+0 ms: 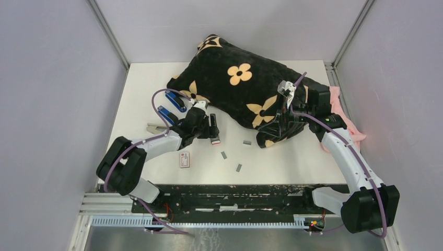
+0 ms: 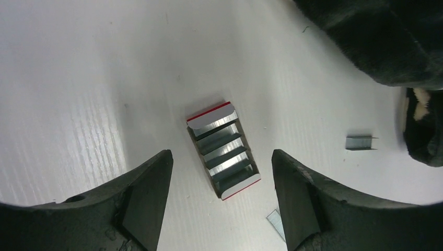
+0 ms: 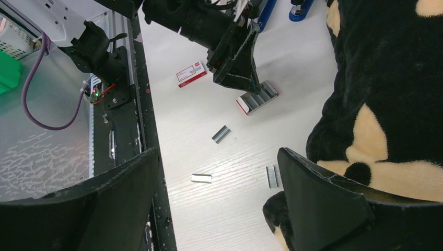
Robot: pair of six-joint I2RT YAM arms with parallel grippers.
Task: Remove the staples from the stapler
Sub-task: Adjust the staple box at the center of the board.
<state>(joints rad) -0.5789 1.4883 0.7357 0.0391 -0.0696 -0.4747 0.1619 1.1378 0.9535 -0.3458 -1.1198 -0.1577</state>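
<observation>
Two blue staplers (image 1: 177, 101) (image 1: 166, 113) lie at the pillow's left edge, behind my left arm; their tips show in the right wrist view (image 3: 302, 8). Three loose staples strips lie on the white table (image 1: 247, 141) (image 1: 223, 155) (image 1: 239, 168). A small open tray of staple strips (image 2: 223, 157) lies flat on the table. My left gripper (image 2: 220, 157) hangs open above the tray, a finger on each side, touching nothing. My right gripper (image 1: 286, 90) is raised over the pillow and stands open and empty (image 3: 218, 154).
A big black pillow with cream flowers (image 1: 245, 89) covers the back middle and right of the table. A small white-and-red box (image 1: 184, 160) lies near the front left. A silvery metal piece (image 1: 154, 128) lies left of my left arm. Pink cloth (image 1: 355, 133) shows behind the right arm.
</observation>
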